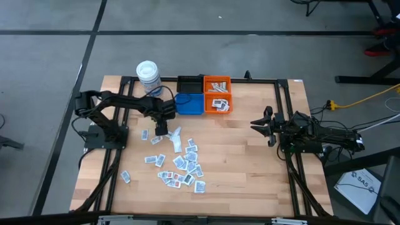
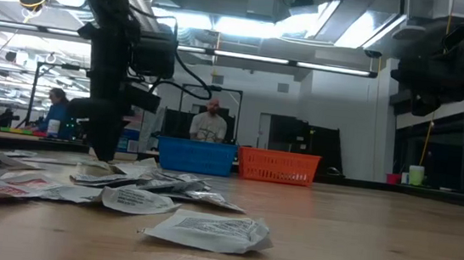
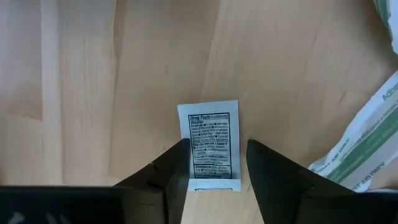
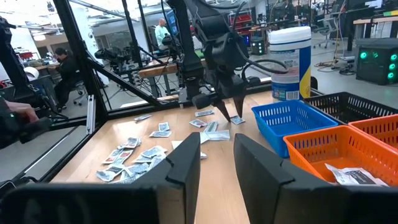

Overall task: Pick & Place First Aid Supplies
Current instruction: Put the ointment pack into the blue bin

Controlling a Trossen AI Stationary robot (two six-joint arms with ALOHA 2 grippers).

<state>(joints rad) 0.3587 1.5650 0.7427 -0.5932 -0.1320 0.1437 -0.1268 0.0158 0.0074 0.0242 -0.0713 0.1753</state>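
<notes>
Left claw (image 3: pixel 216 163) spread astride one sachet (image 3: pixel 212 146) flat on the table (image 1: pixel 250 162), beside the blue bin (image 1: pixel 189 104). Right claw (image 1: pixel 261 124), spread, waits over bare wood. Orange bin (image 1: pixel 217 102) holds sachets.

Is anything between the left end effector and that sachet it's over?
Nothing visible. The left end effector is open, fingers either side of the sachet lying flat on bare table; the nearest other packet lies off to one side.

Sachets (image 1: pixel 178 164) lie scattered on the surface (image 1: pixel 250 169), near the bins (image 1: pixel 204 95); tub (image 1: pixel 149 77) just beside the bins.
</notes>
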